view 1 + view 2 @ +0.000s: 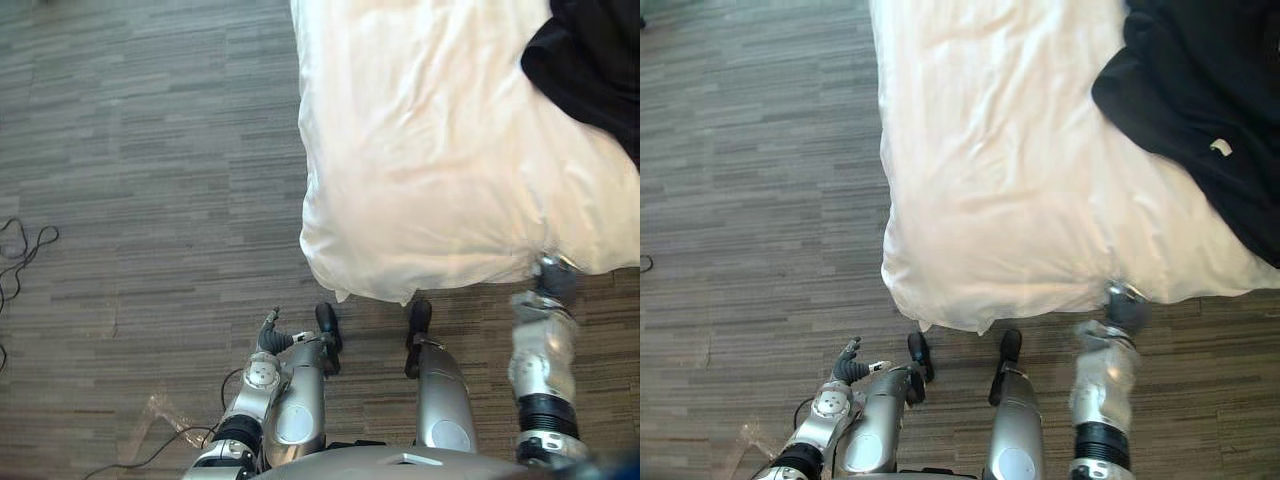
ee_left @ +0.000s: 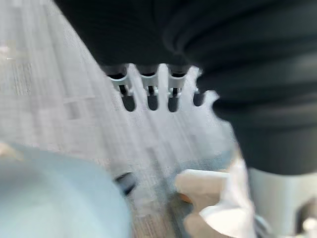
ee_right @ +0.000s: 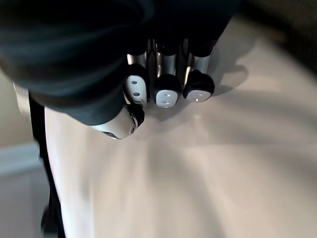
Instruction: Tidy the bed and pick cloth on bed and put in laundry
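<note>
Right hand (image 3: 166, 94) at near edge of white puckered duvet (image 1: 430, 150), fingers and thumb curled, pinching fabric. Left hand (image 2: 148, 89) low over grey striped carpet (image 1: 150, 200), fingers straight, empty. Black crumpled cloth (image 1: 1200, 110) on duvet, far right corner, well apart from right hand.

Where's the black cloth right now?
The black cloth lies on the white duvet at the far right of the head views, beyond the right hand at the bed's near edge.
</note>
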Available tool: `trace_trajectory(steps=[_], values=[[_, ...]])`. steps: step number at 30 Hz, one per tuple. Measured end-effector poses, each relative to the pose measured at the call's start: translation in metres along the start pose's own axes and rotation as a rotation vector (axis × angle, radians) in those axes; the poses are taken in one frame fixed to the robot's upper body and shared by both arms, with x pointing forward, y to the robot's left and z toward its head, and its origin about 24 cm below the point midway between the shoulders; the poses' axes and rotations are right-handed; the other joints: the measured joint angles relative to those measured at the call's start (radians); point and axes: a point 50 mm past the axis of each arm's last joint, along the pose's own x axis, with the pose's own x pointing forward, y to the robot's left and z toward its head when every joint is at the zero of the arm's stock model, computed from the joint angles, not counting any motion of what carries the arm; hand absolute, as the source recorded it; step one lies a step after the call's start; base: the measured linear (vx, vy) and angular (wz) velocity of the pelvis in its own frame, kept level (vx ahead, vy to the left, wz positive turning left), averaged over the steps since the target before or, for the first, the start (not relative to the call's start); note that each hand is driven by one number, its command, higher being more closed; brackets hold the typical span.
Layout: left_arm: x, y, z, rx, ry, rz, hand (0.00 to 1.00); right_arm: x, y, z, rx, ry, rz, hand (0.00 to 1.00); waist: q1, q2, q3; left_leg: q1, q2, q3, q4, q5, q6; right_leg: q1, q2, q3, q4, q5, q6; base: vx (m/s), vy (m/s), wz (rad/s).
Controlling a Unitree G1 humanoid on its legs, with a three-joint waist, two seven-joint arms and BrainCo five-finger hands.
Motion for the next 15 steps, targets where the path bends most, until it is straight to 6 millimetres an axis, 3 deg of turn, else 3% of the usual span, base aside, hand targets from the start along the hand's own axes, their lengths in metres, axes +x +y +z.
trace_trajectory(steps=[4,8,9,11,15], values=[[0.003,-0.003,0.009,-0.021,-0.024,-0.021,0.0,0.002,-0.015,0.007,-0.021,-0.011,-0.04,1.0,-0.006,0.0,0.0,0.022,0.02,0.022,0.008,-0.018,-0.007,0.01,0.018,0.021,0.001,0.0,0.0,0.01,-0.002,-0.21],[0.003,-0.009,0.014,-0.016,-0.036,-0.042,0.0,-0.001,-0.012,0.011,-0.026,-0.026,-0.034,1.0,0.0,0.001,-0.001,0.025,0.025,0.019,0.006,-0.017,-0.006,0.015,0.021,0.013,0.002,-0.003,0.0,0.01,-0.01,0.03],[0.003,-0.01,0.013,-0.015,-0.033,-0.041,0.0,-0.001,-0.011,0.013,-0.025,-0.036,-0.031,0.0,0.0,0.0,-0.001,0.029,0.025,0.019,0.004,-0.017,-0.006,0.019,0.021,0.012,0.001,-0.004,0.001,0.0,0.0,0.0],[0.003,-0.01,0.011,-0.015,-0.025,-0.041,0.0,-0.003,-0.012,0.015,-0.044,-0.048,-0.031,0.0,0.001,-0.003,-0.006,0.051,0.025,0.018,-0.002,-0.017,-0.006,0.046,0.021,0.002,-0.007,-0.006,0.002,0.04,0.006,0.08],[-0.005,-0.015,-0.011,-0.002,0.06,-0.058,0.0,-0.032,-0.038,-0.017,-0.114,0.073,-0.105,0.0,0.001,-0.027,-0.098,0.135,0.02,0.019,-0.045,-0.015,-0.011,0.138,0.025,-0.026,-0.056,-0.007,0.003,0.12,0.017,0.04]])
